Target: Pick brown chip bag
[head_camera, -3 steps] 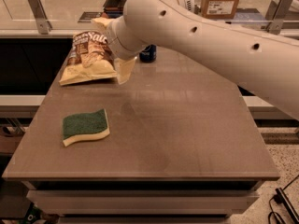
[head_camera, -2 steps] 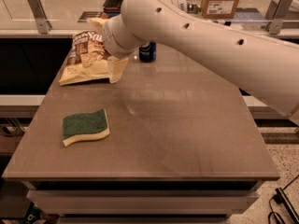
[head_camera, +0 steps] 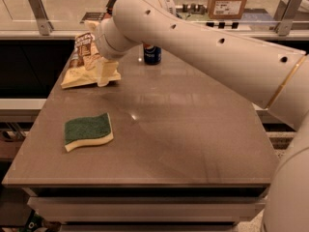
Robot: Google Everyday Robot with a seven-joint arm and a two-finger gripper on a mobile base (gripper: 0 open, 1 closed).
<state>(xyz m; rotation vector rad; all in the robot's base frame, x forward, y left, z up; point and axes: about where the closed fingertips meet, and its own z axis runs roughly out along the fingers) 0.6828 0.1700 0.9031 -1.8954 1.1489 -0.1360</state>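
The brown chip bag lies at the table's far left corner, brown top toward the back and pale yellow bottom edge toward me. My gripper is down on the bag's right part, at the end of the big white arm that reaches in from the right. The wrist hides the bag's right half. I cannot tell whether the gripper touches the bag, but it is open and not holding it.
A green-and-yellow sponge lies at the table's front left. A blue Pepsi can stands at the back, just right of the wrist and partly hidden by the arm. The brown table has a counter with a cardboard box behind it.
The arm and gripper have moved left and down over the chip bag, covering more of it. The bag, sponge and can have stayed in place.
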